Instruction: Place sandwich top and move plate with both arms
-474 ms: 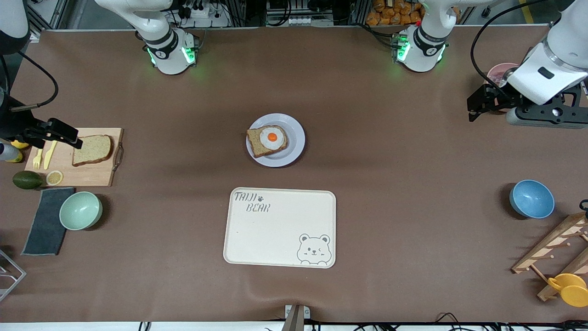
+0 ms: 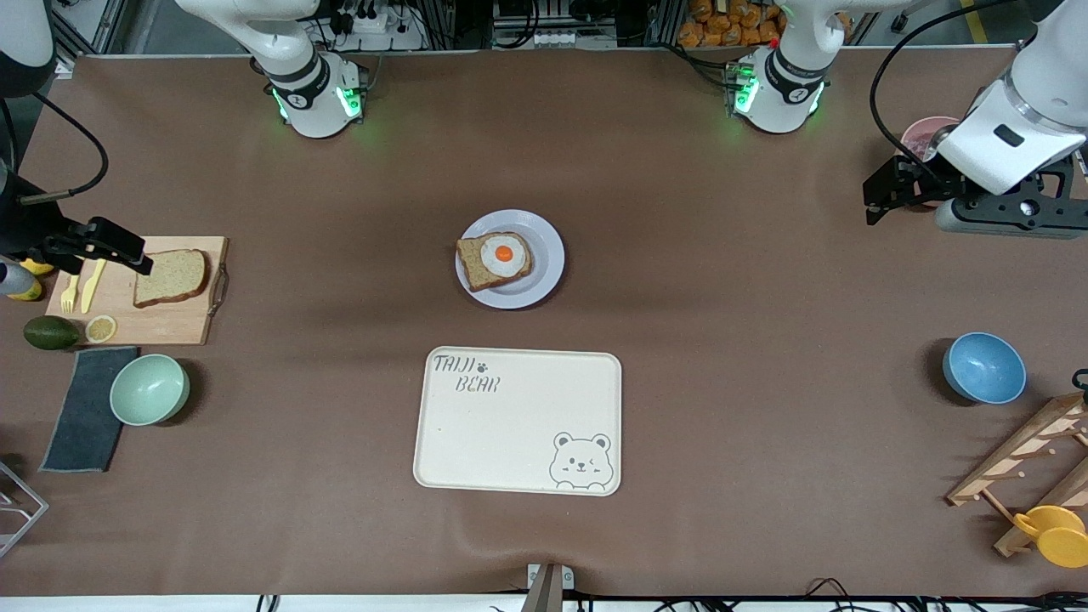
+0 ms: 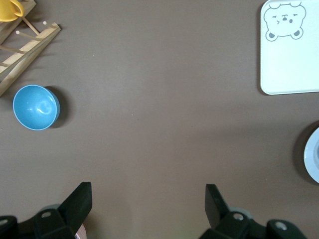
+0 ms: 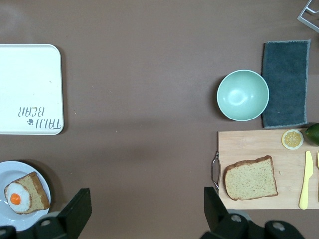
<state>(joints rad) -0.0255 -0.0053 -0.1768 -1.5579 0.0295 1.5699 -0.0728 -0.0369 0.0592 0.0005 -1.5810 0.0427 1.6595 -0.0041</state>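
The sandwich top (image 2: 170,277), a plain brown bread slice, lies on a wooden cutting board (image 2: 183,323) at the right arm's end of the table. It also shows in the right wrist view (image 4: 250,178). The lavender-white plate (image 2: 548,246) sits mid-table and carries a bread slice with a fried egg (image 2: 495,259); its rim shows in the right wrist view (image 4: 15,169) and the left wrist view (image 3: 313,154). My right gripper (image 2: 136,255) (image 4: 145,209) is open and empty over the board beside the plain slice. My left gripper (image 2: 880,200) (image 3: 148,201) is open and empty above the table's left-arm end.
A cream bear tray (image 2: 518,421) lies nearer the camera than the plate. A green bowl (image 2: 150,388), dark cloth (image 2: 85,408), avocado (image 2: 49,331), lemon slice (image 2: 100,328) and yellow cutlery (image 2: 85,285) surround the board. A blue bowl (image 2: 984,367), wooden rack (image 2: 1020,463) and pink bowl (image 2: 922,136) are at the left arm's end.
My left gripper has not moved. The right arm and the objects have not moved.
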